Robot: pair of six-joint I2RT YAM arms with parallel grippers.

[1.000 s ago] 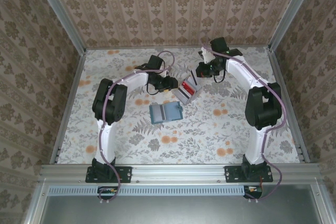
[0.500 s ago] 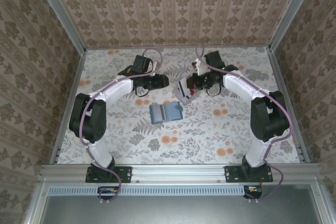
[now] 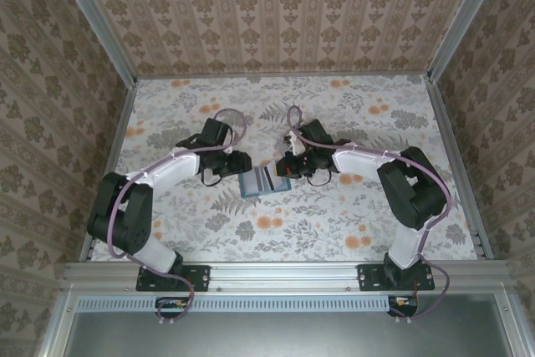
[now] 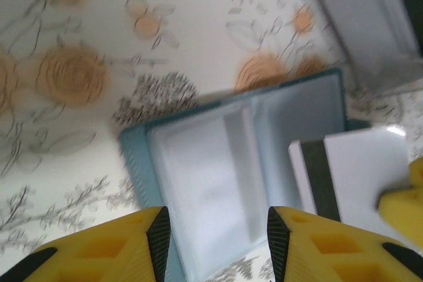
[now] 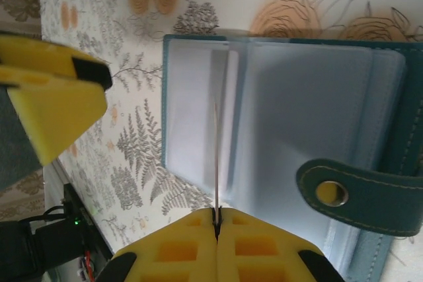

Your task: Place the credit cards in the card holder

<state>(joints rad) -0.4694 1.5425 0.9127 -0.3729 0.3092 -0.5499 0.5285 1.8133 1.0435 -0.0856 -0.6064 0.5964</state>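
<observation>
The teal card holder (image 3: 263,181) lies open on the table, its pale grey inside (image 4: 218,170) facing up and its snap strap (image 5: 357,193) at the right. My right gripper (image 5: 217,219) is shut on a thin white credit card (image 5: 215,150), seen edge-on and held over the holder's right half. From the left wrist that card (image 4: 360,170) shows a black stripe. My left gripper (image 4: 218,242) hangs open just above the holder's left half, nothing between its fingers. From above, the left gripper (image 3: 241,165) and the right gripper (image 3: 282,166) flank the holder's far edge.
A blurred grey rectangular thing (image 4: 370,24) lies on the table beyond the holder; I cannot tell what it is. The left gripper's yellow finger (image 5: 53,104) sits close to the holder's left edge. Patterned walls and metal rails enclose the table (image 3: 334,223).
Both arms have swung in from the back of the table to the card holder. The right gripper carried a card down over it. The left jaws have narrowed slightly.
</observation>
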